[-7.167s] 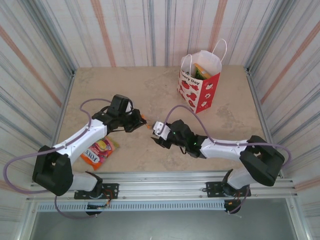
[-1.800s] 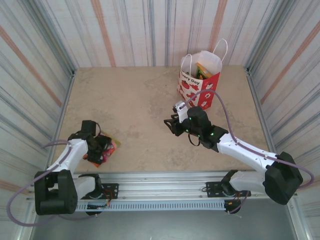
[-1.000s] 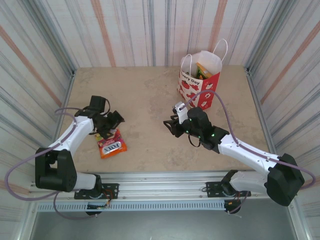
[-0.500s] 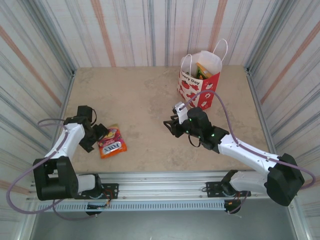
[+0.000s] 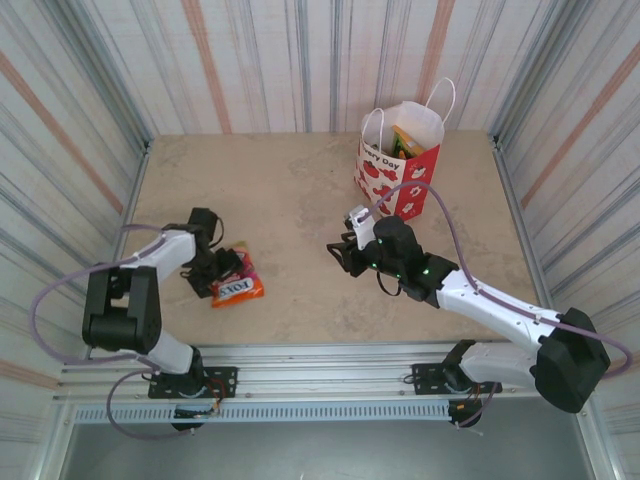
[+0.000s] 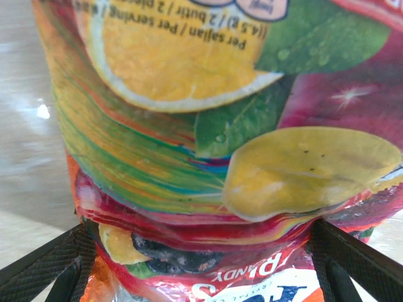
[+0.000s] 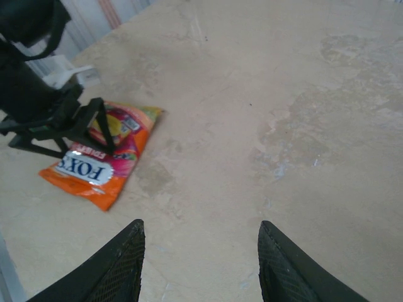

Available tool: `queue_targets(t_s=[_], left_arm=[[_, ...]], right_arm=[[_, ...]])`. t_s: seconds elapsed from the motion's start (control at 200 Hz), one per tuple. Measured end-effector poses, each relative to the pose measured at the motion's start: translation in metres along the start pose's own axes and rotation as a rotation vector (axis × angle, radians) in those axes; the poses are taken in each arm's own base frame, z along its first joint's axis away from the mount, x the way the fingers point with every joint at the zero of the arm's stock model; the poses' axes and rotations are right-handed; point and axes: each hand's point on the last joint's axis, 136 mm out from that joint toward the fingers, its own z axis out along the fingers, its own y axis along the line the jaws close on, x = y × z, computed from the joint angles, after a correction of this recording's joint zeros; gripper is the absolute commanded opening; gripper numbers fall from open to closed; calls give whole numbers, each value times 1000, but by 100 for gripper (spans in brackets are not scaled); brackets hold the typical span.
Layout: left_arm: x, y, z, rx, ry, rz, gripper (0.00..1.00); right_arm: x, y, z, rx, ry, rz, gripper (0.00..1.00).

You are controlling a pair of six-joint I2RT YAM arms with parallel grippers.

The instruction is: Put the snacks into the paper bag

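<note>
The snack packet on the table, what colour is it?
The snack packet is mostly orange, with a white FOX'S label and fruit pictures. The right wrist view shows it best.

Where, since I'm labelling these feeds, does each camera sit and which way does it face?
Top external: above, behind the bases, looking down at table, left arm, right arm, paper bag.
Left wrist: on left arm, close over the Fox's packet, own fingertips flanking.
Right wrist: on right arm, facing left across the table; own fingertips below.
Shared: all see the packet.
</note>
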Motion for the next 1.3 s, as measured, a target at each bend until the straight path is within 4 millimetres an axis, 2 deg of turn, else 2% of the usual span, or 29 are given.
queue_targets(t_s=[0.19,0.331,0.506,0.641,0.762,0.867,1.077,1.303], left_arm=[[-2,-60,3,65,-4,123,89],[-7,-77,-8,114,-27,152,89],[-25,-72,-34,172,-87,143,84],[-42,-54,-46,233,-120,81,83],[-51,-38,-38,265,-108,31,82],[-57,-36,-31,300,-94,13,80],[-68,-43,-6,341,-55,24,75],[-86,-67,-4,430,-67,81,72]], right_arm=[[5,4,0,-8,21,-4,50],[9,7,5,-18,46,2,50],[10,18,23,-54,93,21,51],[12,29,42,-90,139,48,53],[16,33,60,-103,180,88,53],[20,34,77,-108,219,122,54],[18,42,119,-135,287,172,54],[37,40,161,-129,373,236,54]])
